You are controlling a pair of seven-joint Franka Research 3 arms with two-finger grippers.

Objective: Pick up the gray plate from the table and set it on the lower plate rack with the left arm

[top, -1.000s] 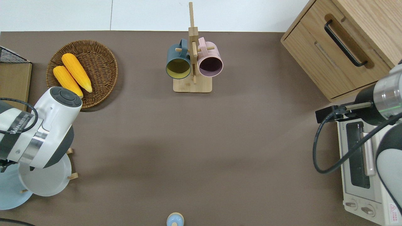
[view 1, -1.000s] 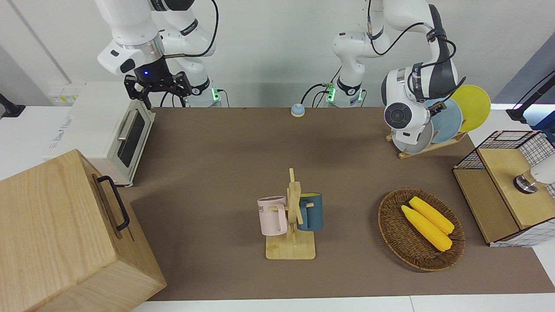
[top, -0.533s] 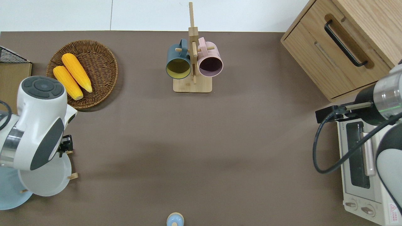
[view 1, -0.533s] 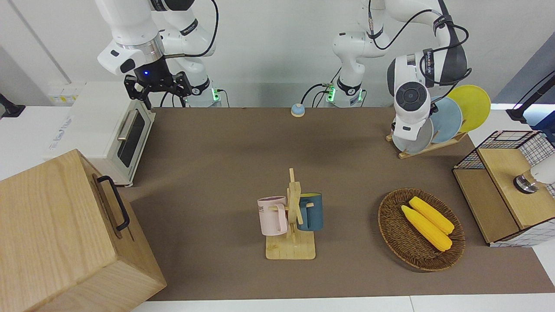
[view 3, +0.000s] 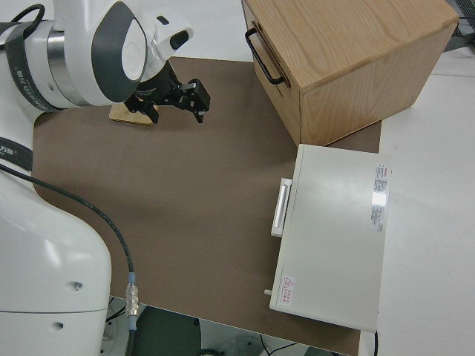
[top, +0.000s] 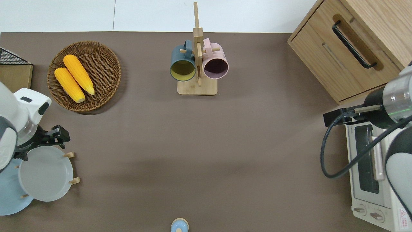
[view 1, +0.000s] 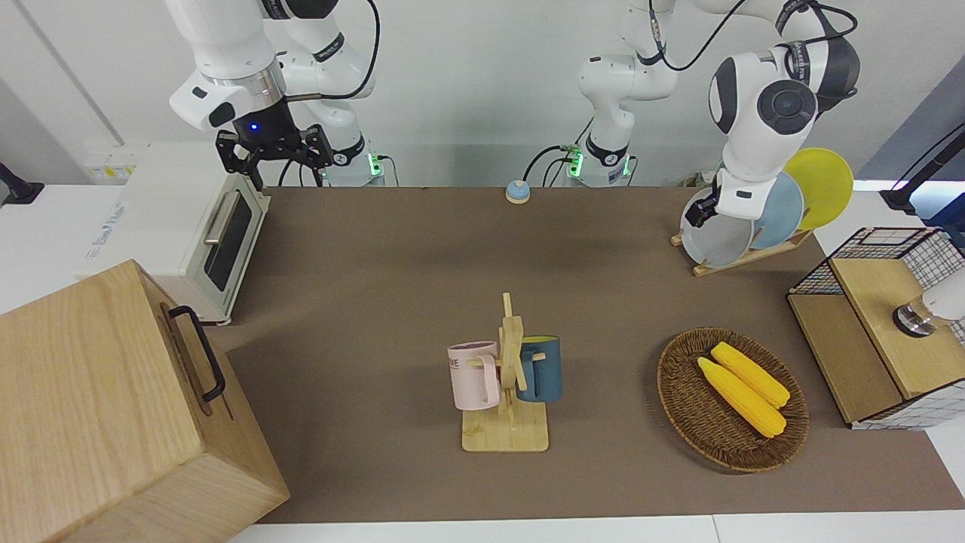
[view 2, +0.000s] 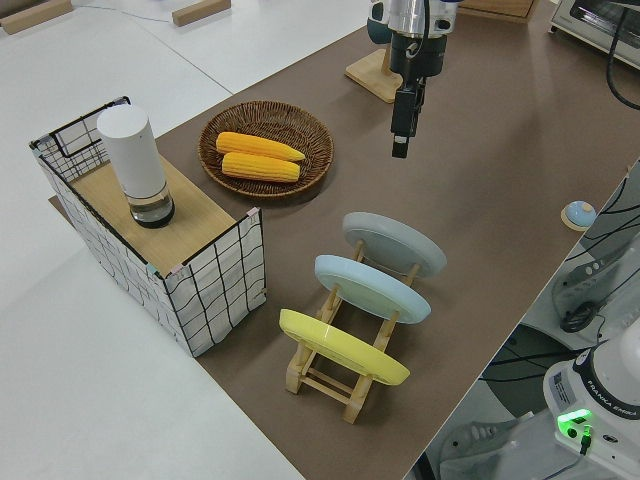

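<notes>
At lower left overhead, the left gripper [top: 59, 135] hung empty, seemingly open, above the racked gray plate [top: 45, 174]; right arm parked.

Table [top: 257, 145] — rack [view 2: 345, 375], basket [top: 106, 58], mug stand [top: 197, 87]

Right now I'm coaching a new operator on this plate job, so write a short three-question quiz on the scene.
1. True or false: the gray plate stands in the lower plate rack.
2. What does the left gripper hold? A) the gray plate B) a corn cob C) nothing
3. Fill in: two cobs of corn lie in the ____.

Key: 1 true: it leans in the slot nearest the middle of the table, next to the light blue plate. 2 C: the gripper is up in the air, clear of the plate. 3 wicker basket.
</notes>
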